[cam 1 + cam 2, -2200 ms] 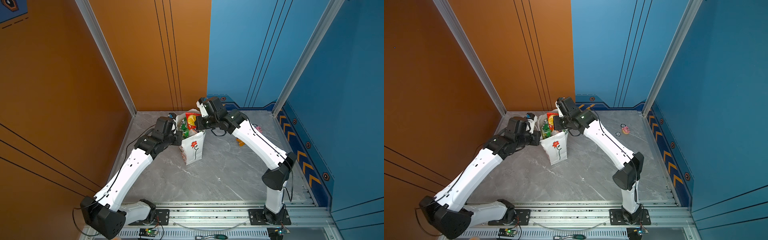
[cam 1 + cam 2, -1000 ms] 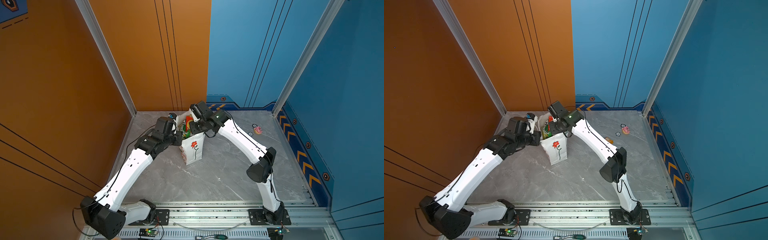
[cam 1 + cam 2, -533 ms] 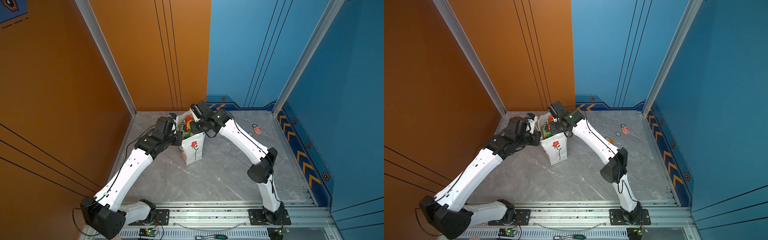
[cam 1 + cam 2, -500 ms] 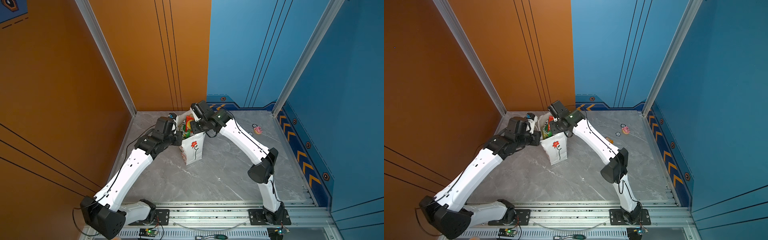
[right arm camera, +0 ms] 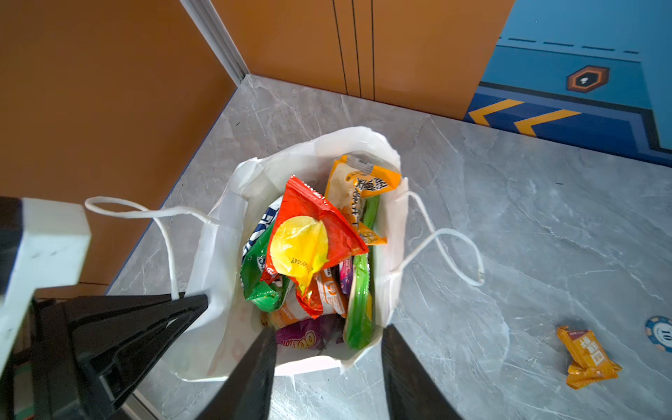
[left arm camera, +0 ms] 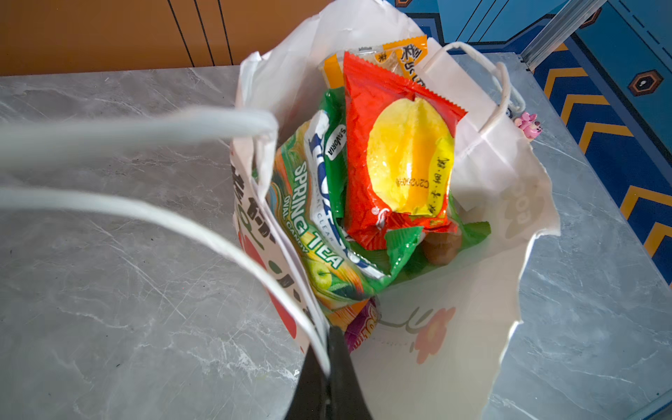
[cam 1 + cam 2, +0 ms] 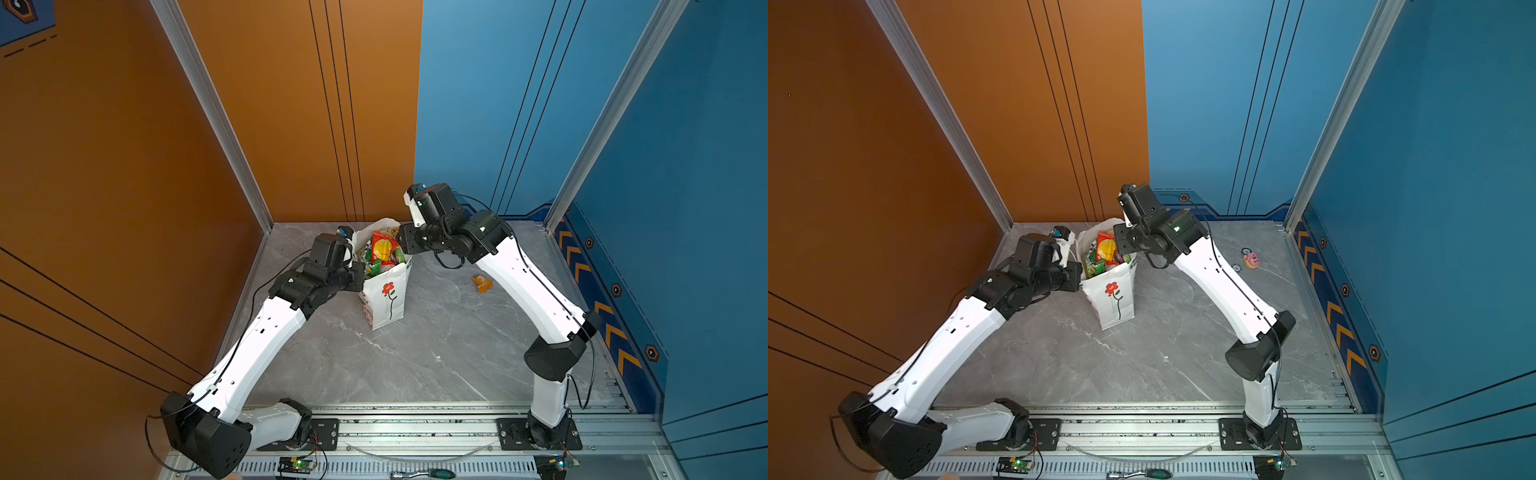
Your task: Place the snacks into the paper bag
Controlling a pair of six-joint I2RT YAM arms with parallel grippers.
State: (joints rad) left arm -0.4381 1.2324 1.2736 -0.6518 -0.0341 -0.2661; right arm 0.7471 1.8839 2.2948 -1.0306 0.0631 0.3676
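Observation:
The white paper bag (image 7: 386,307) (image 7: 1113,305) with the red flower stands upright near the back wall, stuffed with snacks. A red packet with a yellow circle (image 6: 396,160) (image 5: 309,240) lies on top, over green, orange and purple ones. My left gripper (image 6: 329,334) is shut on the paper bag's rim, at its white cord handle. Just above the bag's mouth, my right gripper (image 5: 327,331) is open and holds nothing. One small orange packet (image 7: 482,283) (image 5: 587,358) lies on the table to the right of the bag.
A small pink toy (image 7: 1252,260) and a blue round chip (image 5: 660,332) lie at the back right. The orange wall stands close behind the bag. A screwdriver (image 7: 424,473) rests on the front rail.
My right gripper went down into the bag with the red packet, opened, let it go and has lifted back. The left gripper and the bag have not moved.

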